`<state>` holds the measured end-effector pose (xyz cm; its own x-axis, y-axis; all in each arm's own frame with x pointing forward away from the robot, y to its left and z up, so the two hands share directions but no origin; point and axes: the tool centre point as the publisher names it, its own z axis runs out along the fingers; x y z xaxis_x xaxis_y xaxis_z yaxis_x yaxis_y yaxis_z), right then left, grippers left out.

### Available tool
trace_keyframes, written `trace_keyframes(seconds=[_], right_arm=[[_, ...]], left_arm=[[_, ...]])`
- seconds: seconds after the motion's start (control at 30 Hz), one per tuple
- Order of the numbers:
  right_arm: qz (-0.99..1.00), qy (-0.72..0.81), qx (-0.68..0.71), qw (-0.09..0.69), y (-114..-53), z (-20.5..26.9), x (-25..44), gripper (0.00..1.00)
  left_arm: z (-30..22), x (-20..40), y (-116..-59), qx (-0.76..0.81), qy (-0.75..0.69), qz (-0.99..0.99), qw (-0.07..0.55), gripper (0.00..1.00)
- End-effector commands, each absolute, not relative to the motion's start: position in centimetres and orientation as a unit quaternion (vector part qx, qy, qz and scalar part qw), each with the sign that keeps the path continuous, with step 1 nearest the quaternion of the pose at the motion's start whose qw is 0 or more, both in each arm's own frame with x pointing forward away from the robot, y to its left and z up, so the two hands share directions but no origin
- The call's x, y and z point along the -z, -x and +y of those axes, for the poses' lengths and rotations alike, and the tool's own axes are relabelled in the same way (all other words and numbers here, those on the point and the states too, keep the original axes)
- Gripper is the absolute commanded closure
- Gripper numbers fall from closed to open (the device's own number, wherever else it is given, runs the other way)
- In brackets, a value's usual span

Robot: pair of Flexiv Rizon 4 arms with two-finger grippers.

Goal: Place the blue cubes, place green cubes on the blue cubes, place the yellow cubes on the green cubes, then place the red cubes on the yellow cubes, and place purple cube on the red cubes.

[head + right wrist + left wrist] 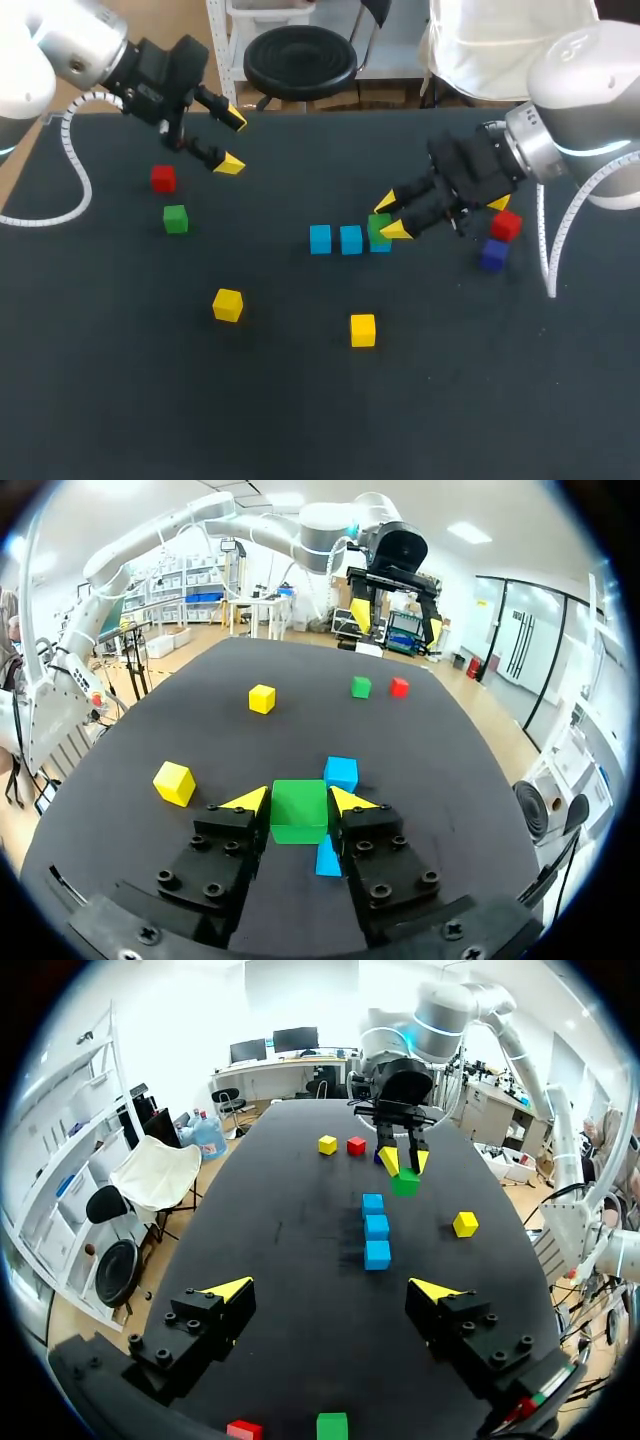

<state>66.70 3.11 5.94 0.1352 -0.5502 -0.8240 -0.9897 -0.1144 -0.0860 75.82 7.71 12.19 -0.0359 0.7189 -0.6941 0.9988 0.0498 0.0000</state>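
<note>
On a black desk (pixel 300 400), the right pincer (pixel 391 217) holds a green cube (pixel 299 810) over a row of blue cubes (pixel 350 240).
It is closed on the green cube above the row's end. The left pincer (pixel 232 141) hangs wide open and empty, well apart. An off-centre release could tip the green cube off, or the fingers could knock the row askew.

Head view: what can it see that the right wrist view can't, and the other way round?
Only the head view shows the purple cube and a red cube beside the right arm. Only the right wrist view shows from close up both fingers of the right tool pressing the held green cube. Both show the blue cubes, two yellow cubes, the far green cube and the open left tool.
</note>
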Motion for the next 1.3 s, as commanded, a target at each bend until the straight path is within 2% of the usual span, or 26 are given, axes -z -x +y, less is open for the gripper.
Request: trace_keyframes(seconds=[0.03, 1.3], right_arm=[[0.572, 0.673, -0.324, 0.339, -66.7, 3.1, -5.9, 1.00], [0.609, 0.641, -0.335, 0.327, -68.6, 4.4, -4.0, 1.00]], left_arm=[[7.7, -12.2, -75.8, 0.258, -0.640, 0.672, 0.271, 0.00], [7.7, -12.2, -75.8, 0.258, -0.640, 0.672, 0.271, 0.00]])
